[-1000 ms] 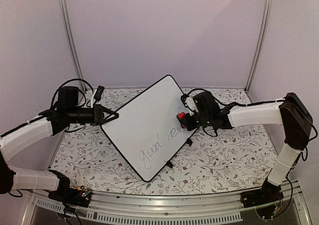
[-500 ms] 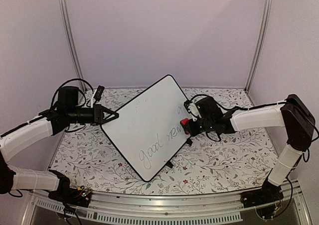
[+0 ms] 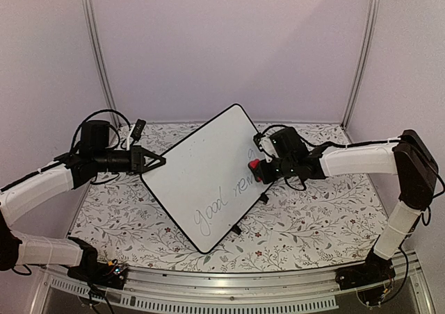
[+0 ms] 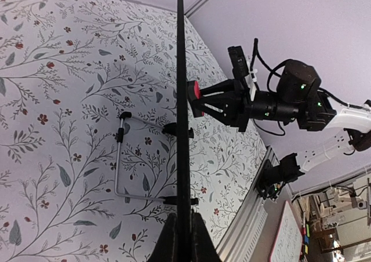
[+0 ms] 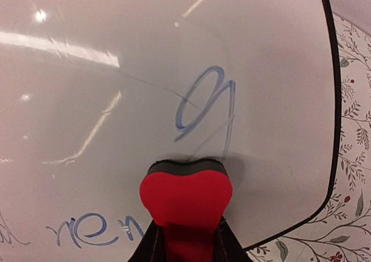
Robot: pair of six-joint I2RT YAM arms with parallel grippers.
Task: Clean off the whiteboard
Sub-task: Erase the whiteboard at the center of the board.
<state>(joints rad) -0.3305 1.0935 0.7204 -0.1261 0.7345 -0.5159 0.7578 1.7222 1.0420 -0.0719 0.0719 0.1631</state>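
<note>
The right gripper [image 3: 258, 167], which half a second ago sat lower along the right edge of the board, is back up where it was a second ago: one short down-and-up rub. Its jaws are closed on a small red eraser block [image 5: 185, 199] with a dark felt face, pressed flat to the board.

Nearest the arms, flowered cloth covers the tabletop [image 3: 313, 224]. On it stands the large glossy white whiteboard [image 3: 201, 162] with a thin black frame. It is turned like a diamond, one corner toward the near edge of the tabletop and the opposite corner toward the far edge. Blue handwriting [image 3: 221, 204] reading "good new" runs up from the near corner, unchanged.

At mid-height, the left gripper [image 3: 158, 161] is clamped shut on the whiteboard's left edge, steadying it. Across from it the red eraser block sits just below a blue looped mark [image 5: 206, 102], whose lower tail is partly wiped.

Judging by this, the rub has cleared little, and most of the erasing remains.
</note>
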